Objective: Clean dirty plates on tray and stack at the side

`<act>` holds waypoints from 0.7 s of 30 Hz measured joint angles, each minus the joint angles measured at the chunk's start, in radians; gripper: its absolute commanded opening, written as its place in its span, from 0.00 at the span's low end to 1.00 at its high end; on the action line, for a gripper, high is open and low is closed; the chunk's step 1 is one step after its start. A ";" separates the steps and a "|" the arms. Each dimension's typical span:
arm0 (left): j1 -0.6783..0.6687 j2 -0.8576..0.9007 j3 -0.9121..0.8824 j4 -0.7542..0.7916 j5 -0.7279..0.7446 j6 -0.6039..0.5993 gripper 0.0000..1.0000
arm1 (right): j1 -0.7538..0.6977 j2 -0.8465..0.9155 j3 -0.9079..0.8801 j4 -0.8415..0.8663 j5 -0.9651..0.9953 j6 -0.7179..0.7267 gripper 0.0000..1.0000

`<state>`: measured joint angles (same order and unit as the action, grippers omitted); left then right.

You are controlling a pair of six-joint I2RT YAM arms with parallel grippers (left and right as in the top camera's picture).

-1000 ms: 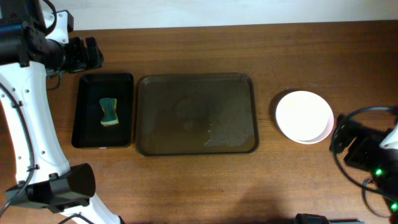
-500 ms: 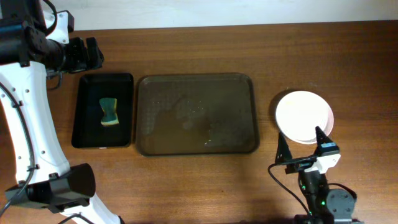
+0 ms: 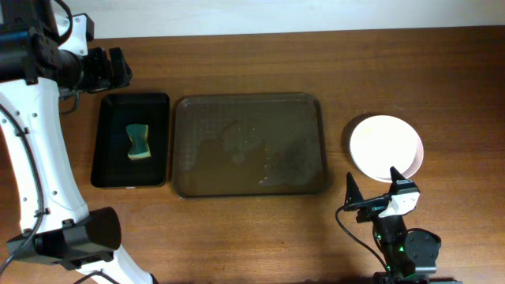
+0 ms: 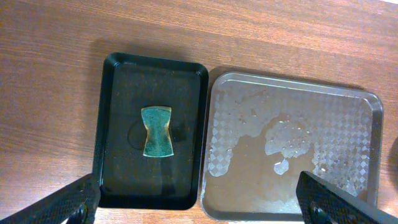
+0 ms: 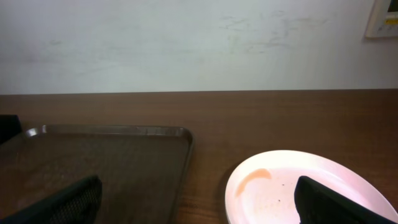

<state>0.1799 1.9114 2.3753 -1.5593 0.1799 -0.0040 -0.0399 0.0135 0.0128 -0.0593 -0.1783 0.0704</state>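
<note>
The dark brown tray (image 3: 249, 144) lies mid-table with a wet film and no plates on it; it also shows in the left wrist view (image 4: 292, 155) and the right wrist view (image 5: 93, 162). The white plates (image 3: 386, 147) sit stacked on the table right of it; I cannot tell how many. The top plate (image 5: 298, 186) carries a thin orange smear (image 5: 252, 177). My right gripper (image 3: 372, 184) is open and empty, low at the table's front just before the plates, not touching them. My left gripper (image 3: 114, 67) is open and empty, high above the far left.
A narrow black tray (image 3: 131, 140) left of the brown tray holds a green sponge (image 3: 139, 142), seen from above in the left wrist view (image 4: 157, 130). Bare wooden table surrounds the trays. A white wall stands behind the table's far edge.
My right arm swung in from the table's right edge to the front, its open fingers now pointing at the plates. The left arm, trays, sponge and plates have not moved.
</note>
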 measured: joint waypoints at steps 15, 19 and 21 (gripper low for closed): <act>-0.076 -0.681 -0.750 0.608 0.002 0.084 0.99 | 0.001 -0.002 0.000 0.000 0.000 0.001 0.98; -0.076 -1.200 -1.451 0.982 0.004 0.203 0.99 | 0.001 -0.002 0.000 0.000 0.000 0.001 0.99; -0.082 -1.384 -1.704 1.155 0.002 0.218 0.99 | 0.001 -0.003 0.000 0.000 0.000 0.001 0.99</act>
<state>0.0982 0.5278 0.6712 -0.4042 0.1822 0.2142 -0.0391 0.0109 0.0128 -0.0593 -0.1780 0.0711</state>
